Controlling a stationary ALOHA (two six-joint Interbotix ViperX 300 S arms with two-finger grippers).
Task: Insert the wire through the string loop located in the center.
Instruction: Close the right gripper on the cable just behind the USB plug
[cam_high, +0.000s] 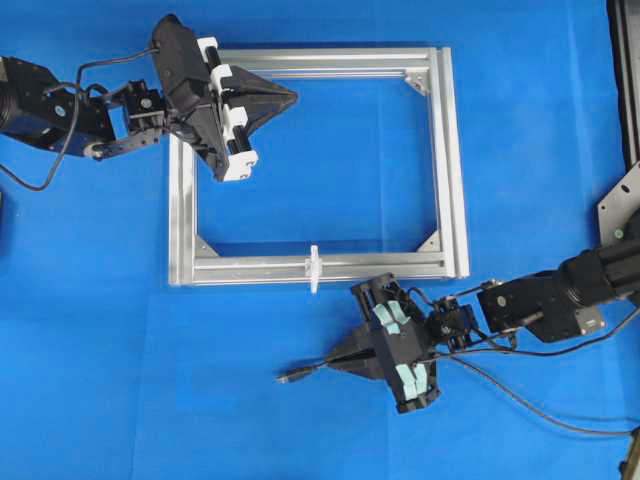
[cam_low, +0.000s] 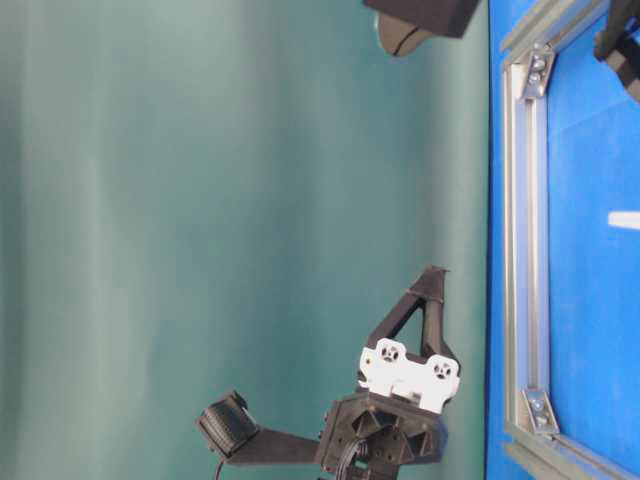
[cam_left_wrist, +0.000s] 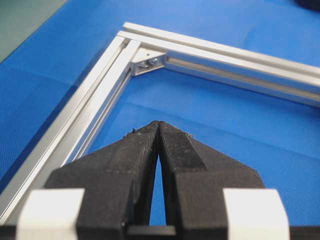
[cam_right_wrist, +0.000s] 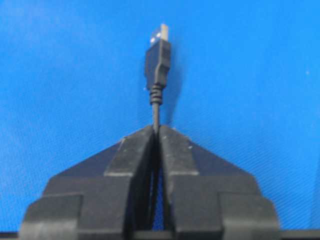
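The right gripper (cam_high: 336, 361) pinches the wire (cam_high: 310, 371) just behind its plug, which points away from the string loop (cam_high: 314, 268) on the frame bar above.

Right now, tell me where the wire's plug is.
Overhead view: the plug lies below the frame's near bar, just left of the right end effector pinching the wire.

Light was bright and even from overhead; shadows on the tabletop (cam_high: 120, 350) stayed soft and short. Mild glare ran along the aluminium frame (cam_high: 452, 160). Right wrist view soft, the plug (cam_right_wrist: 158, 55) slightly blurred; the table-level view lay sideways.
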